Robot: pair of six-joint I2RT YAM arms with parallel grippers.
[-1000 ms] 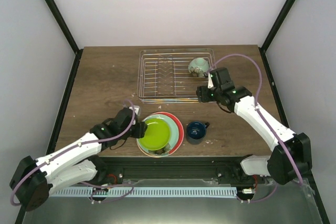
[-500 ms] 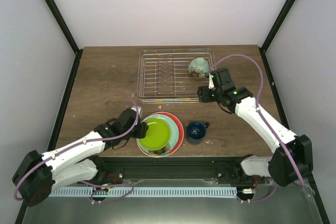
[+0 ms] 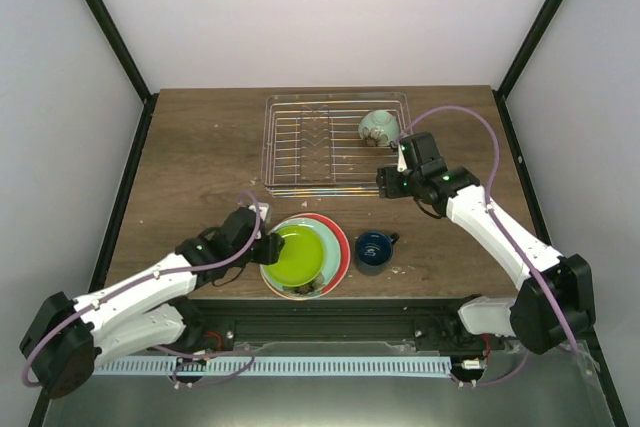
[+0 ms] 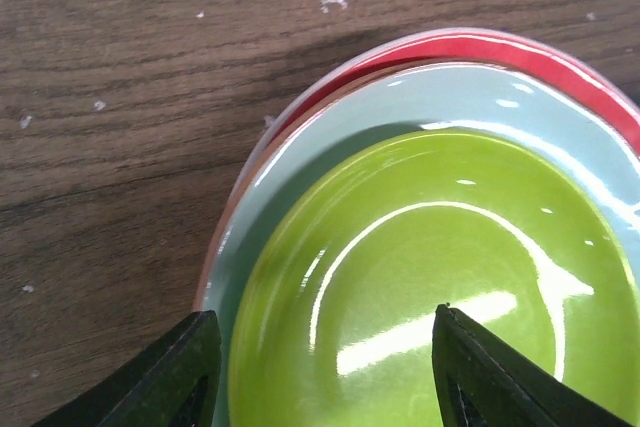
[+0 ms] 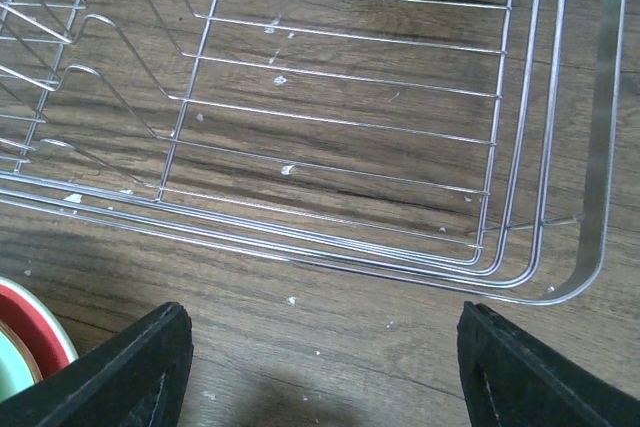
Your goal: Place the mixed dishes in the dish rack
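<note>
From above, only the pale mint-green bowl [image 3: 377,128] is in the dish rack [image 3: 300,147]. It lies in the far right corner, just beyond the right gripper [image 3: 388,183]. This gripper hangs over the near right corner of the rack with its jaws apart and nothing in them. The plates are not yet loaded. They make one pile on the table directly in front of the left gripper [image 3: 268,247], with the lime-green plate [image 3: 297,256] on top and the red plate [image 3: 343,242] showing around it. The dark-blue mug [image 3: 374,249] stands just beyond the pile on its far side from this gripper, nearer to the right arm. I judge that one dish of five is done, and that the left arm is preparing to take the top plate.

In the left wrist view the jaws are apart. One finger [image 4: 180,372] is outside the edge of the lime-green plate and the other is over its hollow; nothing is clamped. Under this plate there is a pale blue-green surface, then the red rim, and a peach-tan edge [image 4: 215,247] at the left. I cannot tell whether the blue-green part is a plate of its own. The plates sit close in each other, so the lower ones may hinder a clean grip on the rim.

In the right wrist view the open fingers [image 5: 120,367] are over bare wood. The rack corner is just ahead of them and the bowl is at the far end. The upright dividers ahead to the left hold nothing.
</note>
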